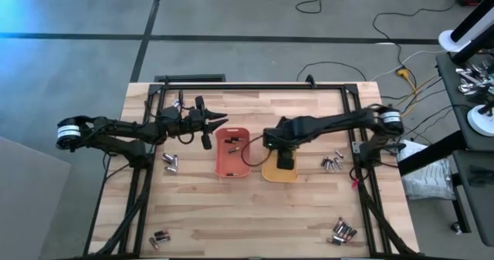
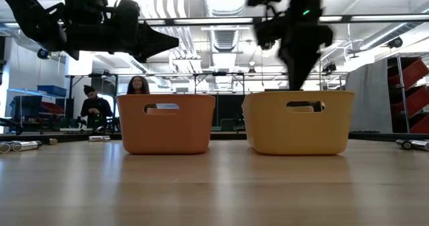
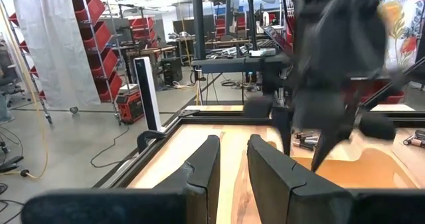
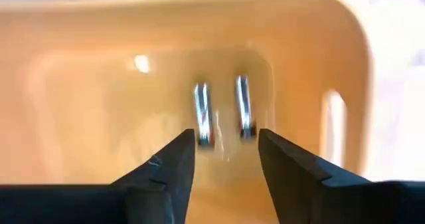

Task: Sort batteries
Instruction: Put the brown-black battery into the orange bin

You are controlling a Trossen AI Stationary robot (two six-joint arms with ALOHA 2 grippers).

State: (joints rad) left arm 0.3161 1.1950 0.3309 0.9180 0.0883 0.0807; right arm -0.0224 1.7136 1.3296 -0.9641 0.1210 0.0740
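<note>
Two silvery batteries [image 4: 222,111] lie in yellow tray [image 4: 345,58], long axes parallel, directly beyond right claw [image 4: 226,154], open, empty; left claw [image 1: 207,125] idle, narrowly open.

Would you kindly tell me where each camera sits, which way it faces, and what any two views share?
High: overhead, looking straight down; both arms, left claw beside the orange tray.
Low: table height, looking level; both arms above the trays.
Left wrist: looks across the table past open fingers.
Right wrist: looks down into the yellow tray at two silvery batteries, between the right claw fingers.
Shared: high and low both show the two trays.
</note>
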